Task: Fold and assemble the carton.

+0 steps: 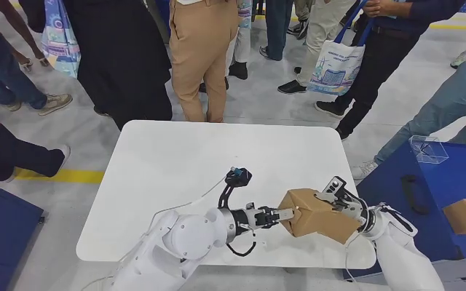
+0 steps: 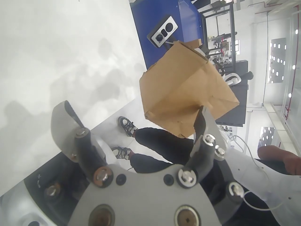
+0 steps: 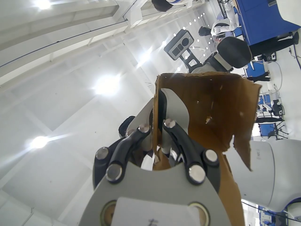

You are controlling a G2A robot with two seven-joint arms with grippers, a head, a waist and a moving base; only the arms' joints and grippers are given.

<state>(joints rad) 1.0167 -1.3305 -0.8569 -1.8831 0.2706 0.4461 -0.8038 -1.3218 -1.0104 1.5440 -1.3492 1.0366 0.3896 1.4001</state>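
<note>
While the right tool (image 3: pixel 158 118) clamps one wall, carton (image 1: pixel 318 214) hangs tilted over the worktop's (image 1: pixel 182 167) near right corner; left tool (image 2: pixel 132 108), spread apart, just beside it. Advised: push squarely against that hold.

Bright ceiling lamps (image 3: pixel 42 3) flare; soft shadows mottle the white table (image 2: pixel 47 48).

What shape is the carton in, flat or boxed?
Boxed: the carton shows three faces meeting at a corner. One end is open; the right gripper clamps its wall.
</note>
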